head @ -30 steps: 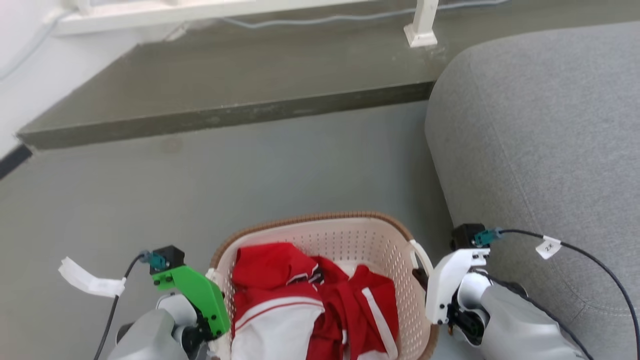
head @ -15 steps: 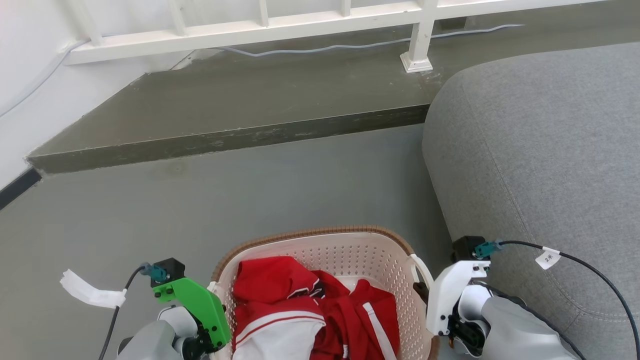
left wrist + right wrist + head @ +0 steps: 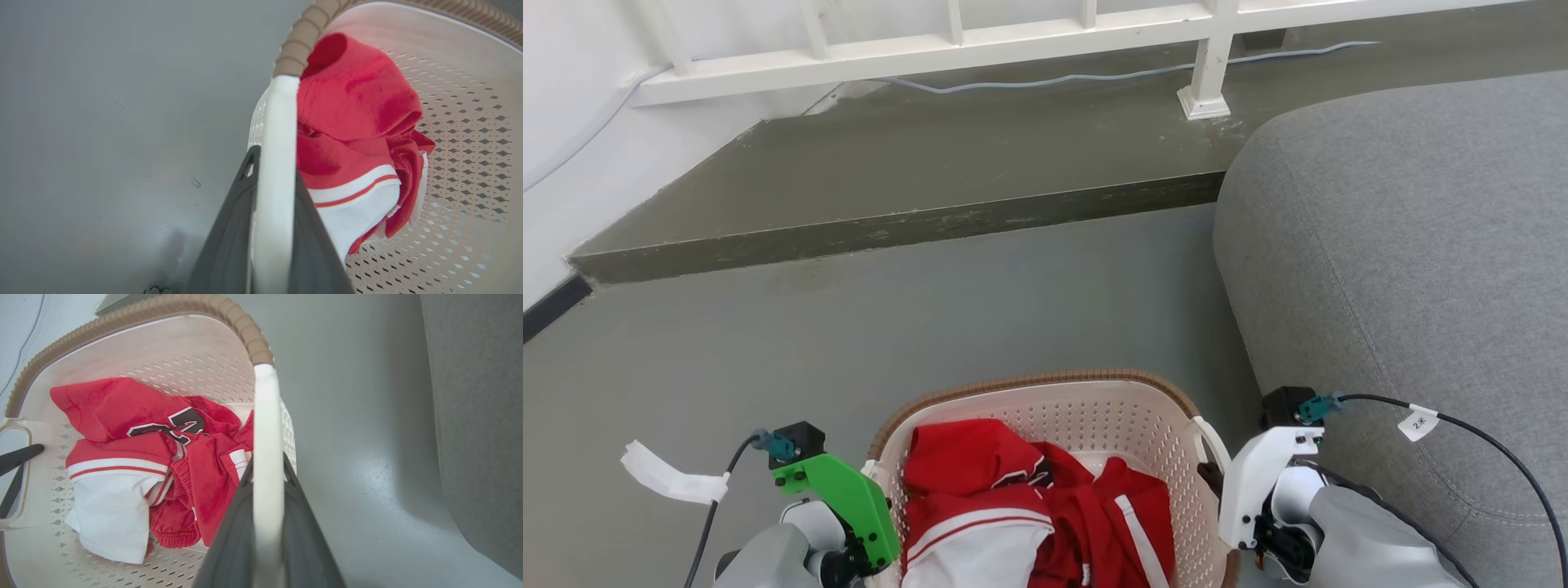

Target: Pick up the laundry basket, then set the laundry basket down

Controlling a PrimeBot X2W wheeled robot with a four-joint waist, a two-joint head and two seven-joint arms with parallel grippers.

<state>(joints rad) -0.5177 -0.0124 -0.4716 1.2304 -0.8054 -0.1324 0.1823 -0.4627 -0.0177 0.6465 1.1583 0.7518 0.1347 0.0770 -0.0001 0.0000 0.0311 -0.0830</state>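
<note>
Clothes (image 3: 1005,478), red and white, heaped in laundry basket (image 3: 1094,406)

Red and white garments (image 3: 122,453) lie heaped between the jaws of the left gripper (image 3: 273,163) and the right gripper (image 3: 267,461), a grey sofa (image 3: 1421,245) stands just outboard of the right jaws (grey floor (image 3: 931,327) between), and a dark raised step (image 3: 890,180), white railing (image 3: 931,47) and loose cable (image 3: 1045,80) lie well ahead of both.

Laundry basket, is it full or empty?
Partly filled: crumpled red and white clothes lie inside the laundry basket, and its bare holey wall shows above them.
</note>
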